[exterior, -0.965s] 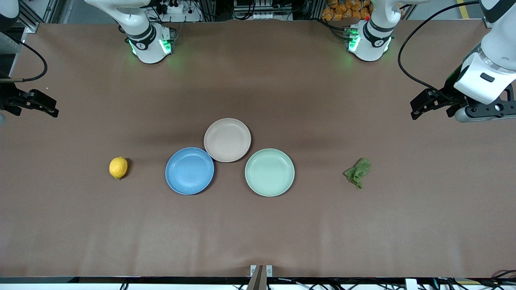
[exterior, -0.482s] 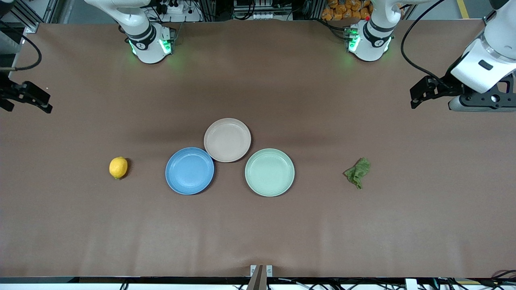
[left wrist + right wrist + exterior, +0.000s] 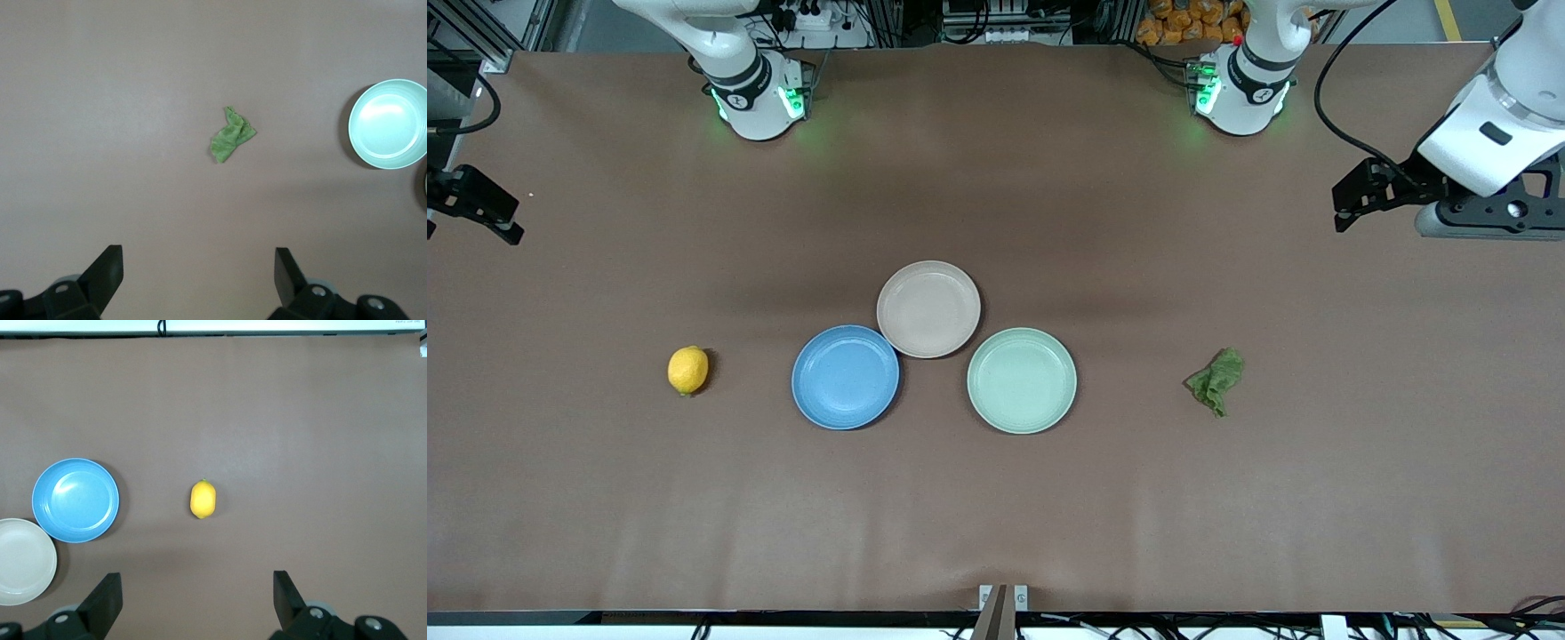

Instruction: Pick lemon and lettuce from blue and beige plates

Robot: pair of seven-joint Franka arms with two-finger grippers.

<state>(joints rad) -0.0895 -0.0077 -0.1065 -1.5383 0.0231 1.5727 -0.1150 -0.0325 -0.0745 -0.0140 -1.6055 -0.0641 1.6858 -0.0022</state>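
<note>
Both grippers, left gripper point(image 3: 198, 280) and right gripper point(image 3: 197, 603), hang open; the limp lettuce point(image 3: 1216, 380) needs pinching mid-fold, the firm, rollable lemon point(image 3: 687, 370) across its belly.

Brown tabletop point(image 3: 996, 516) with five things on it.
Blue plate point(image 3: 845, 377), beige plate point(image 3: 928, 308) and mint-green plate point(image 3: 1022, 380) cluster centrally; lemon point(image 3: 687, 370) toward the right arm's end, lettuce point(image 3: 1216, 380) toward the left arm's.
</note>
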